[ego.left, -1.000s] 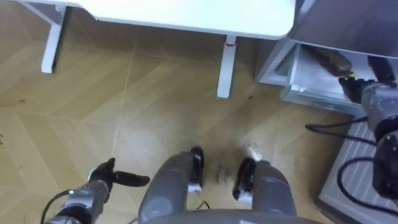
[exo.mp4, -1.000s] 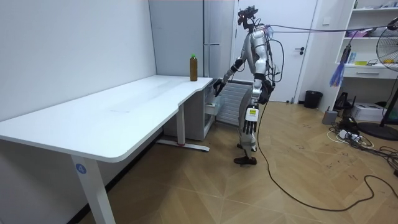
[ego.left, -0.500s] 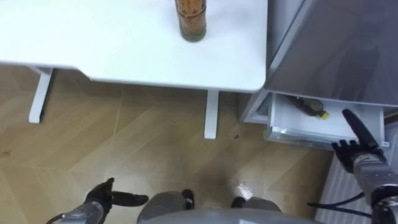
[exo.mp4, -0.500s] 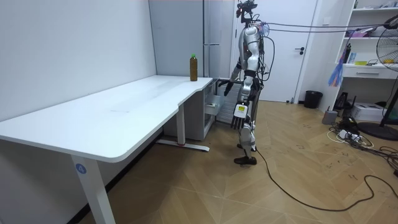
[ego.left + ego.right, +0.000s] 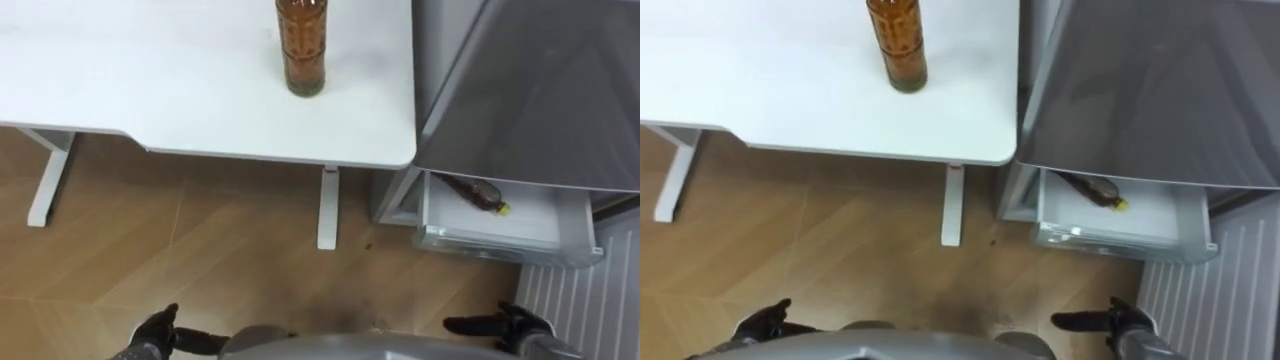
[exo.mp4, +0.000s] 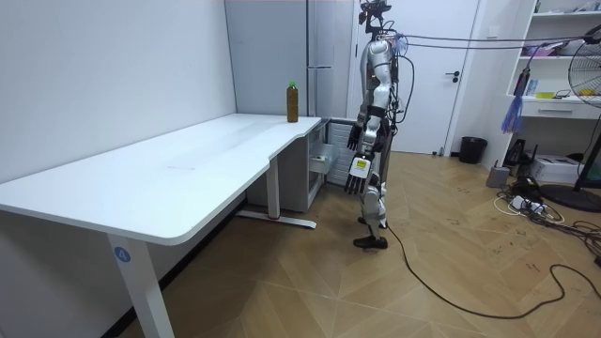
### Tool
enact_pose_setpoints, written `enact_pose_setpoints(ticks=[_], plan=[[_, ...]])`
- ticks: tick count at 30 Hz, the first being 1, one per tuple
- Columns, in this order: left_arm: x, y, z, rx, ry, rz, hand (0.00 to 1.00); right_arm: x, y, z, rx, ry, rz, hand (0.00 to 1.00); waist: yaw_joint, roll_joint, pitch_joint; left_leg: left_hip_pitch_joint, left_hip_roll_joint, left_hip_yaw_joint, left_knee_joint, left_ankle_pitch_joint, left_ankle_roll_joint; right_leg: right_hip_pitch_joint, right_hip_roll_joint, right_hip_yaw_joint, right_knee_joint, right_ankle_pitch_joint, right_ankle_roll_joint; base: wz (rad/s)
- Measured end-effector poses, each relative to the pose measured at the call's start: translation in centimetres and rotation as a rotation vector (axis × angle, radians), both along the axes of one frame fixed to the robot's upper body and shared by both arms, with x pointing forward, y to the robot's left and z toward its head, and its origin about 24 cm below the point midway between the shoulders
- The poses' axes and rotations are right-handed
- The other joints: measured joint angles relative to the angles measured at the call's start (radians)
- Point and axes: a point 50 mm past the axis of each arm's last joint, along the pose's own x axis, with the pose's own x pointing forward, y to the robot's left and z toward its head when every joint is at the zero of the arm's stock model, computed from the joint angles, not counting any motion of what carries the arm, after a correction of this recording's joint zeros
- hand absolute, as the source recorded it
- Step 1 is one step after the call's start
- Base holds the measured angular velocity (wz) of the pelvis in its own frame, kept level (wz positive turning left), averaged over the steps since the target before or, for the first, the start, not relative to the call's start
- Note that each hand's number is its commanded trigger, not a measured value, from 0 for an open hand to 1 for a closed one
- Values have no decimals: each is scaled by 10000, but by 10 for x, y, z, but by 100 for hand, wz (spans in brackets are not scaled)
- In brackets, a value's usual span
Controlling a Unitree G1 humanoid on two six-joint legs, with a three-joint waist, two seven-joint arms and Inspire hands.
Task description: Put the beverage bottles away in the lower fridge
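The right hand (image 5: 515, 323) hangs low at the robot's right side with its fingers straight and pointing inward, open and holding nothing. The left hand (image 5: 152, 335) mirrors it at the lower left, fingers relaxed and likewise empty, over the wooden floor (image 5: 200, 240). Ahead of both, the standing bottle (image 5: 304, 50) of amber drink sits upright near the right end of the white table (image 5: 150, 90), close to the edge that meets the fridge (image 5: 540, 90). Its long axis is vertical, so a grasp round its side looks like the natural approach. It lies forward and a little left of the body's middle. That puts it ahead and to the right of the left hand, and ahead and well to the left of the right hand. The left hand seems slightly nearer, though either arm would have to rise and reach forward over the table edge. To the right, below the table top, the lower drawer (image 5: 480, 232) of the fridge stands pulled open. A lying bottle (image 5: 476, 191) already rests on its side in it, its yellow cap turned toward the robot's right. The room view shows the robot standing upright at the table's end in front of that drawer.
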Motion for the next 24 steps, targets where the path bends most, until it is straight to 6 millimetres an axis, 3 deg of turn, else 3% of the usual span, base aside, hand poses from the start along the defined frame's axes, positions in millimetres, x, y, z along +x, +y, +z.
enact_pose_setpoints(ticks=[9, 17, 24], plan=[[-10, -11, -5, -374, 228, 589, 0, -26, 8, -6, 521, 658, -452, 0, -81, -41, 11, 323, -36, 187, -186, 51, 20, 223, 26, 104, -39, 43, -5, -7], [-9, -7, -4, -330, 129, 1240, 0, -26, 9, -7, 869, 796, -828, 0, -133, -109, -24, 527, -46, 172, -178, 56, 19, 402, 27, 65, -59, 43, -3, 0], [-5, -6, -3, 12, -332, 2811, 0, -24, 11, -7, 937, 895, -250, 0, -18, -135, 38, 702, -38, 181, -205, 39, 20, 540, 27, 96, -37, 43, -3, -1]])
